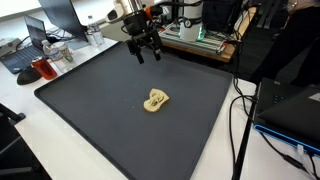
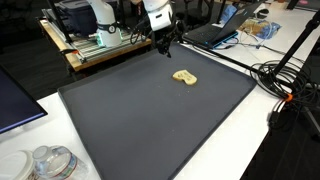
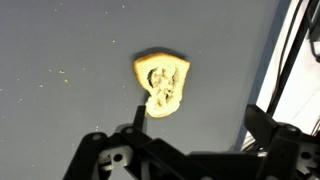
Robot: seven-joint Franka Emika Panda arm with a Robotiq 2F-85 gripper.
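Tan piece (image 1: 155, 100), small, flat and lobed with darker markings: I see it lying alone on the dark grey mat (image 1: 90, 110), roughly at the mat's middle in both exterior views and somewhat toward the far edge in an exterior view (image 2: 183, 77). In the wrist view the tan piece (image 3: 162, 84) sits just above centre, between and ahead of the two black fingers (image 3: 128, 135); what it is made of I cannot tell. Pincer (image 1: 146, 57): released, jaws spread wide and gripping nothing, hanging above the mat near its far edge, well apart from the piece and not touching it; I read the same from the other side (image 2: 166, 47) and from the wrist (image 3: 190, 125). Mat: it covers most of the white surface (image 2: 265, 140). Surroundings: black cables (image 1: 240, 115) trail along one side of the mat; a wooden board (image 2: 90, 52) carrying equipment stands behind the arm; a clear plastic container (image 2: 48, 162) rests near a mat corner.
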